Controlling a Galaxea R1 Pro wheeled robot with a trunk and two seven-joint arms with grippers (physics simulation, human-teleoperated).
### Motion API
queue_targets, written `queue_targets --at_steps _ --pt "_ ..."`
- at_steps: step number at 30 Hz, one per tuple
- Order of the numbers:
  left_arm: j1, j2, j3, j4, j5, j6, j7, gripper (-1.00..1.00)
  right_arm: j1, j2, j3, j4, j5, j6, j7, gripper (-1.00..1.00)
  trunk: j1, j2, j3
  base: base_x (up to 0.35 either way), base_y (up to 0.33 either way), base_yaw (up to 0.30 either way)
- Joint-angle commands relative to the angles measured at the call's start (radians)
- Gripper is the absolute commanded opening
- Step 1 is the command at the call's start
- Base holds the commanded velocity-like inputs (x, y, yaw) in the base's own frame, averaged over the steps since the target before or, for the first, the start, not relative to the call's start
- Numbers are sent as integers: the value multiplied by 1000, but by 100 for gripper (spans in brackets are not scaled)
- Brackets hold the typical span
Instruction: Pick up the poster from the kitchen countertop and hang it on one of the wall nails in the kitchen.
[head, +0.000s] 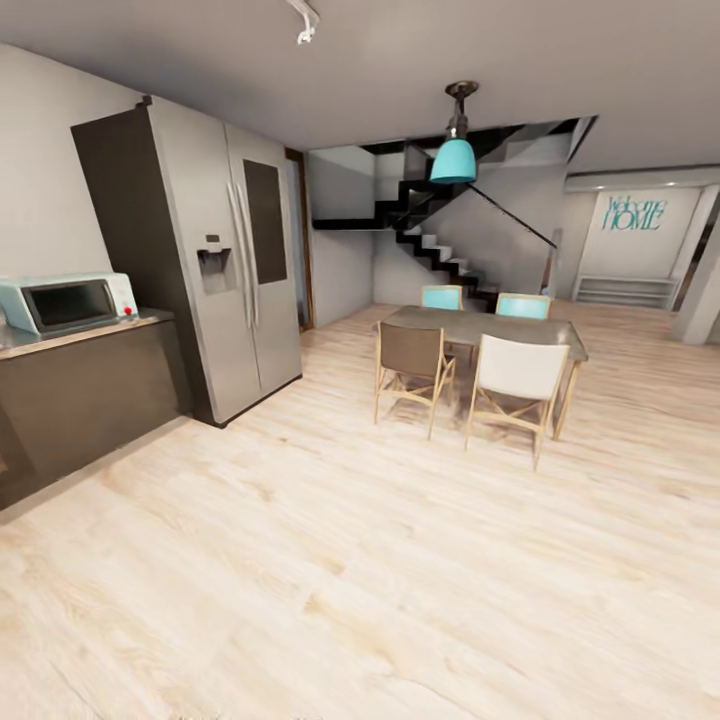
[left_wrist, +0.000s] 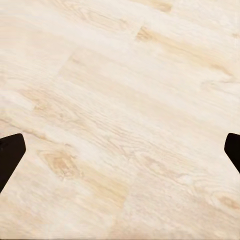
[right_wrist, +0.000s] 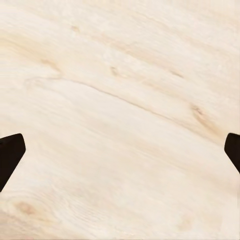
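Pale wood-plank floor (head: 380, 580) stretches out right under you and runs through the whole room. Both wrist views look down on it: your left gripper (left_wrist: 120, 150) and right gripper (right_wrist: 120, 150) have their dark fingertips spread wide, nothing between them. At your left stands a tall grey fridge (head: 225, 270), beside it a dark counter (head: 80, 400) carrying a pale-blue microwave (head: 65, 302). Farther off are a dining table (head: 490, 328) with four chairs, a staircase (head: 440, 250), a teal pendant lamp (head: 454, 160). Wall lettering (head: 634, 213) reads "Welcome HOME". You can't see the poster from here.

Home kitchen-diner: fridge (head: 215, 265), microwave (head: 66, 302), dining table (head: 480, 328).
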Motion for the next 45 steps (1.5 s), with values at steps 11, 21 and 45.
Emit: queue_targets --at_steps 11,21,45 --pt "0 0 0 -1 -1 -2 0 100 0 0 1 2 0 -3 -2 100 0 0 -5 0 -8 284" --pt "0 0 0 -1 -1 -2 0 100 0 -1 2 10 0 -3 -1 100 0 0 -6 0 -254 148" --pt "0 0 0 -1 1 -2 0 100 0 -2 5 13 2 -4 -2 100 0 0 -13 0 -163 278"
